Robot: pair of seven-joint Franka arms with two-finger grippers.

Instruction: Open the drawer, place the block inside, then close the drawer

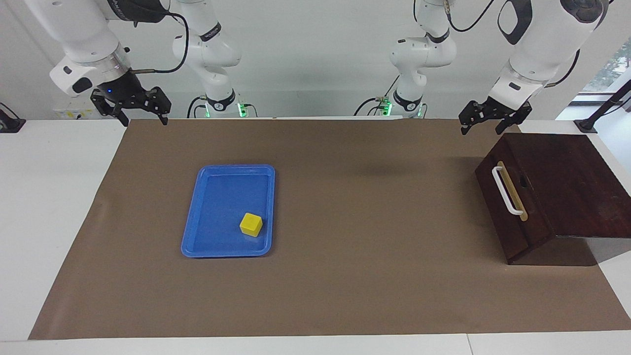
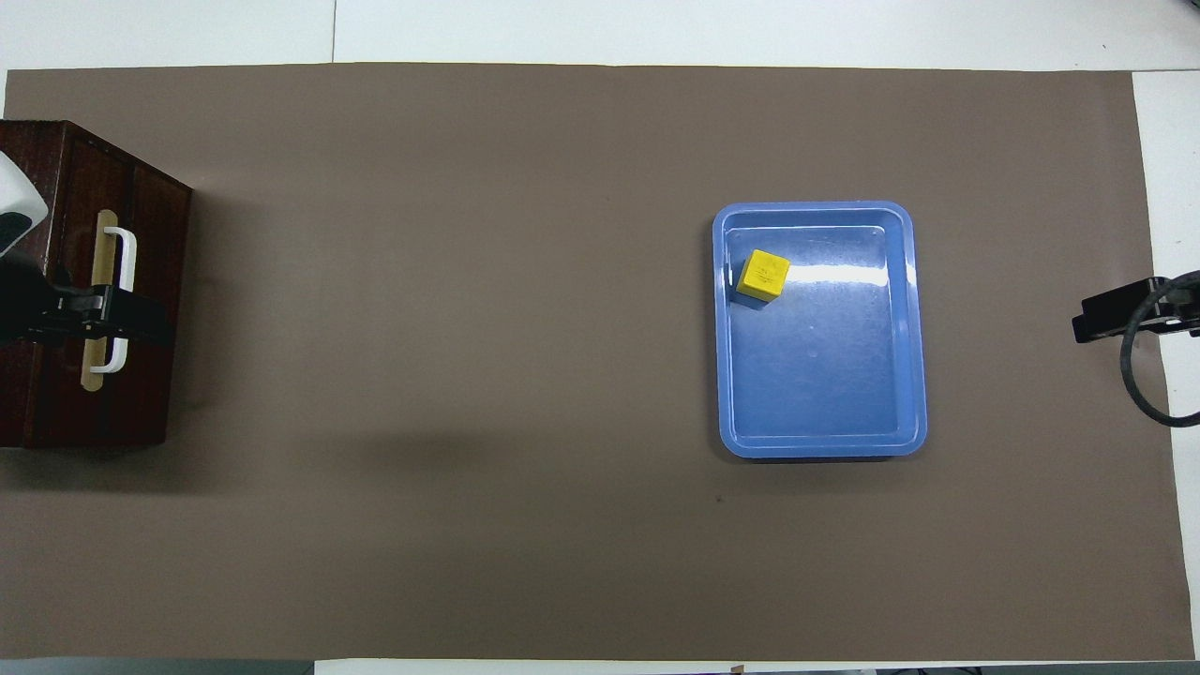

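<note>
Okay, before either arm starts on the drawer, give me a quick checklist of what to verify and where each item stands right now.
1. Drawer shut, white handle unobstructed: ok.
2. Left gripper raised near the box's handle side, jaws open, holding nothing: ok.
3. Right gripper raised near the mat's short edge at its own end, jaws open, holding nothing: ok.
4. Block sitting in the blue tray, near the tray's corner farthest from the robots on the drawer's side: ok.
5. Open mat between tray and drawer for carrying the block: ok.
6. Room inside the drawer: cannot tell, drawer closed.

No text or label is legible anywhere.
</note>
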